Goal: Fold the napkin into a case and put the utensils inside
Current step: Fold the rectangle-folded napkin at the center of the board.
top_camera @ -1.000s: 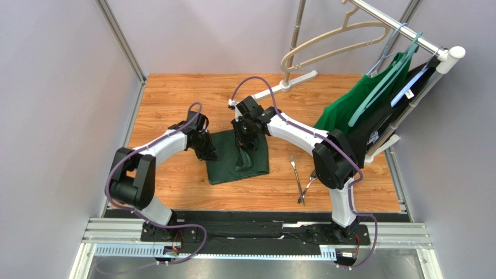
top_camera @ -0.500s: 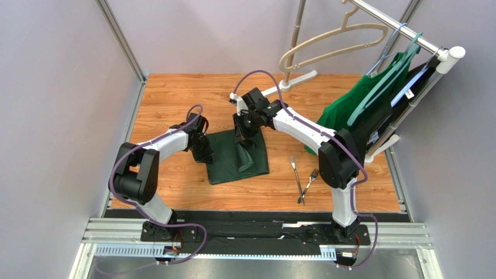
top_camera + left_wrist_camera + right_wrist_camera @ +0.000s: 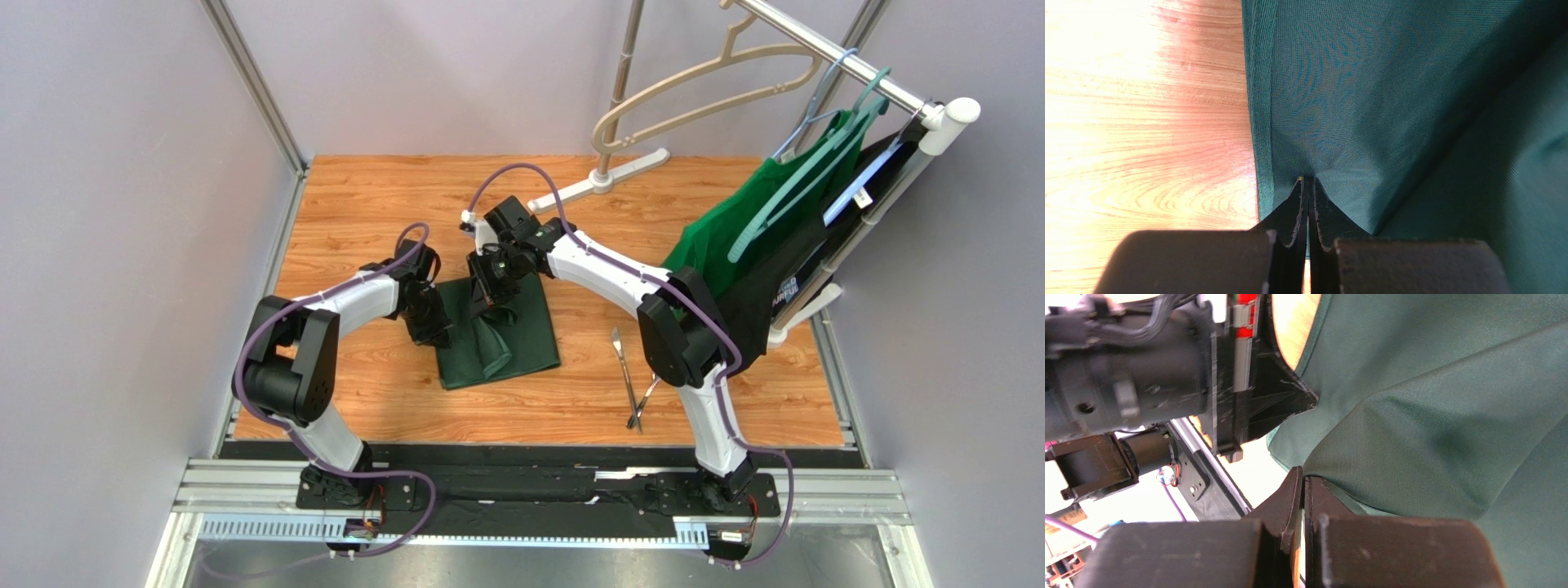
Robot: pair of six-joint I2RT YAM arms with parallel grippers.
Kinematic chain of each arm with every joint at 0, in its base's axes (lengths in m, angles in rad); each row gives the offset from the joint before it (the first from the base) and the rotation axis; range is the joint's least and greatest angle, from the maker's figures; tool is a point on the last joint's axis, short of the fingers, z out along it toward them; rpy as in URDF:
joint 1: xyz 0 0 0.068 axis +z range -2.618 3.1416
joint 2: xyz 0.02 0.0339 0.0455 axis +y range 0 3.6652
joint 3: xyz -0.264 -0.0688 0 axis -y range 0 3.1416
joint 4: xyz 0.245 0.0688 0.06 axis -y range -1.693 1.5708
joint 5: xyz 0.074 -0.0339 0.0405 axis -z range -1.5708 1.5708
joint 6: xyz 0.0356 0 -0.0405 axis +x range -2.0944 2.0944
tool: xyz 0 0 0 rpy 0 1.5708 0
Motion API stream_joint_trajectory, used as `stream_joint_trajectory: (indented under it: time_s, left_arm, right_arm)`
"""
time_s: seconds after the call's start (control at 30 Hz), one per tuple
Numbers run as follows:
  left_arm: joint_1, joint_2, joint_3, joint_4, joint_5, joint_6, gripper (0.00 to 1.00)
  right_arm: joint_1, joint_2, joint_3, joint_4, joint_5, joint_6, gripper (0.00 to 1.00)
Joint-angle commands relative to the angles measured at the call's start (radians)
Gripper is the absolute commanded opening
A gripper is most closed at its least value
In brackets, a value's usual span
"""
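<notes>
The dark green napkin [image 3: 505, 349] lies on the wooden table, partly folded, with a raised fold in its middle. My left gripper [image 3: 432, 328] is shut on the napkin's left hem [image 3: 1261, 122]. My right gripper [image 3: 493, 294] is shut on a lifted fold of the napkin [image 3: 1438, 435] and holds it up over the cloth's far part. The left gripper's body shows in the right wrist view [image 3: 1247, 373]. The utensils, a knife [image 3: 624, 364] and a fork [image 3: 646, 402], lie on the table to the right of the napkin. No finished case shows.
A garment rack stands at the back right with a brighter green garment [image 3: 736, 233] on a light blue hanger and a dark garment beside it. A beige hanger [image 3: 687, 92] hangs at the back. The rack's white base [image 3: 613, 174] rests on the far table.
My right gripper has carried the lifted fold leftward toward the left gripper, and the napkin has drawn narrower. The left gripper has shifted slightly. The utensils have not moved.
</notes>
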Motion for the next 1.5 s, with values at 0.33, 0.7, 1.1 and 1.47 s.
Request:
stream_joint_trajectory:
  time_s: [0.33, 0.7, 1.1, 1.47]
  left_arm:
    - [0.000, -0.087, 0.010, -0.010, -0.032, 0.000, 0.00]
    - [0.010, -0.202, 0.005, -0.082, -0.078, -0.014, 0.00]
    - [0.038, -0.308, 0.004, -0.123, -0.149, -0.007, 0.00]
    - [0.064, -0.356, -0.007, -0.059, -0.059, 0.088, 0.15]
  right_arm:
    - [0.006, 0.074, 0.095, 0.061, -0.058, 0.062, 0.00]
    - [0.014, 0.134, 0.150, 0.058, -0.074, 0.073, 0.00]
    - [0.043, 0.198, 0.207, 0.026, -0.103, 0.064, 0.05]
    - [-0.096, -0.059, 0.039, 0.078, -0.154, 0.133, 0.63]
